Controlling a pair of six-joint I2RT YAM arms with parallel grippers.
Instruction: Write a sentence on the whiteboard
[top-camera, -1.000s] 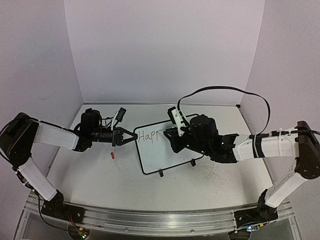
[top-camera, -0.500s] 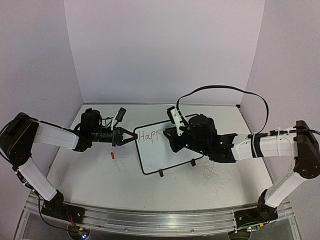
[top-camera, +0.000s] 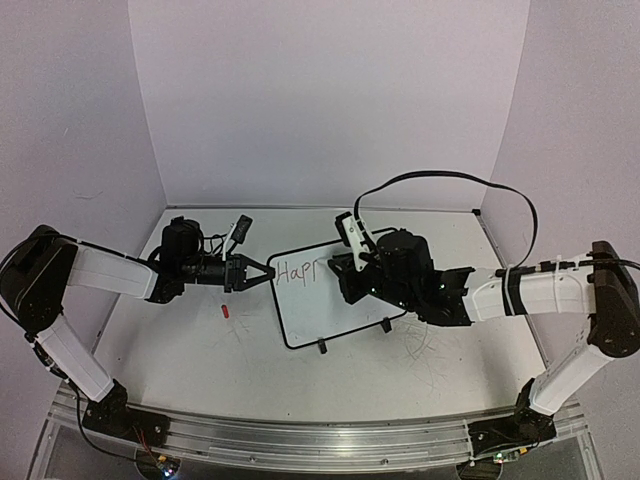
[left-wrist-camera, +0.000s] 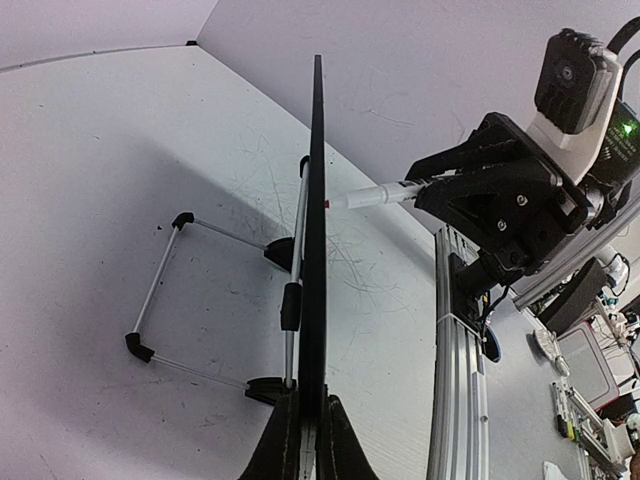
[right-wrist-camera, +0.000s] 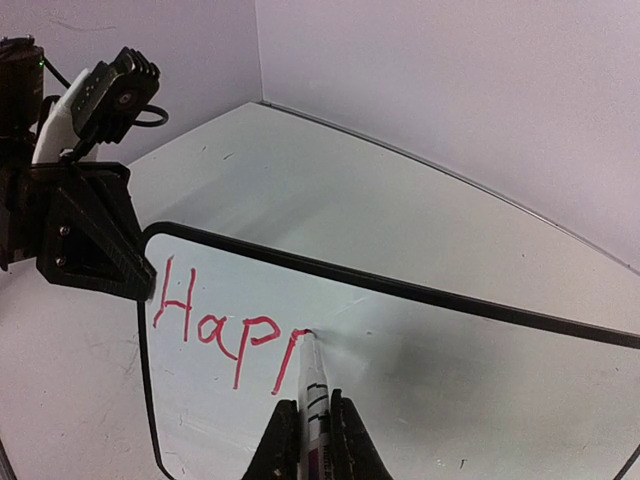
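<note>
The left claw (top-camera: 266, 275) clamps the left edge of the whiteboard (top-camera: 330, 310). The right claw (right-wrist-camera: 308, 402) grips a marker (right-wrist-camera: 311, 365), its tip touching the end of an unfinished letter after the red lettering (right-wrist-camera: 215, 325) "Hap". Bare board lies to the right.

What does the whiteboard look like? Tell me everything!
The whiteboard is a small, shiny white rectangle with a thin black frame and rounded corners. It leans on a wire stand with black feet on the table. Red letters spelling "Hap", plus an unfinished fourth letter, run along its top. The left fingers pinch its edge by the H, and the marker tip, held by the right fingers, touches its face.
</note>
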